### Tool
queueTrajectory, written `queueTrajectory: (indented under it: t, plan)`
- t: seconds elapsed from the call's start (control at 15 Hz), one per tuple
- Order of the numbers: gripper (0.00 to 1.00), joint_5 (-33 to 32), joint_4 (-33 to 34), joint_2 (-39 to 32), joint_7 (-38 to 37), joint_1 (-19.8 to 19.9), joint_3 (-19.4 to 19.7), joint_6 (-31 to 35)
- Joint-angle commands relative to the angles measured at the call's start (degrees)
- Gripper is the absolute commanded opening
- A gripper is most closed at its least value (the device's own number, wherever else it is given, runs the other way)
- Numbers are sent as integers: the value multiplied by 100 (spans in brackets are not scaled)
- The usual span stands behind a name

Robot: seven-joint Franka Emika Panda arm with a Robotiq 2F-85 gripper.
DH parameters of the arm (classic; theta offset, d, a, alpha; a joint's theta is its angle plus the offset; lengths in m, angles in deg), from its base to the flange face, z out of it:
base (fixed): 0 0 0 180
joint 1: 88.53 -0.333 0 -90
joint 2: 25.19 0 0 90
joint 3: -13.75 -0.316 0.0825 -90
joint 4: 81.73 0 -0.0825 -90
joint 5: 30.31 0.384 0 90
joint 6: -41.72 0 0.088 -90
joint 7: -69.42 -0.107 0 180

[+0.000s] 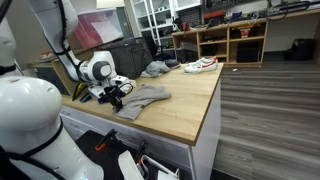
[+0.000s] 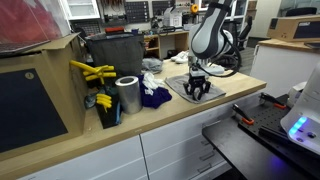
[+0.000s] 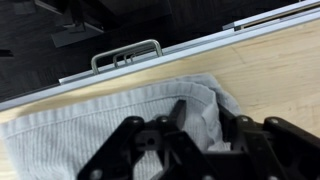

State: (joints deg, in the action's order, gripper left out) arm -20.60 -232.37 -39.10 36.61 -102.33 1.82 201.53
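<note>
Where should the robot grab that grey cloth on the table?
Pinch the grey cloth at its rumpled hem, probably coming straight down from above with the gripper. It lies flat and limp on the wooden table, so no side offers an edge to slide under.

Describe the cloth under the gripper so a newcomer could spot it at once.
On the long wooden worktop, find the end where the gripper hangs. Directly beneath it lies the grey cloth, close to the counter edge. Unlike the dark blue cloth bunched beside the metal canister, it is pale grey and spread flat.
</note>
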Motion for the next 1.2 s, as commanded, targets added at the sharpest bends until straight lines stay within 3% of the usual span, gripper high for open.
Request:
queueTrajectory:
  t: [0.0,0.2,0.33,0.87,1.13]
  plan:
    - [63,374,105,436,381,167,12,-342]
    - [85,632,213,829,652,305,48,-494]
    - [100,448,283,1054,561,347,214,-599]
    - [100,-1782,567,1311,-519,923,1063,-884]
    - [100,-2238,854,1109,-939,1243,1351,-1002]
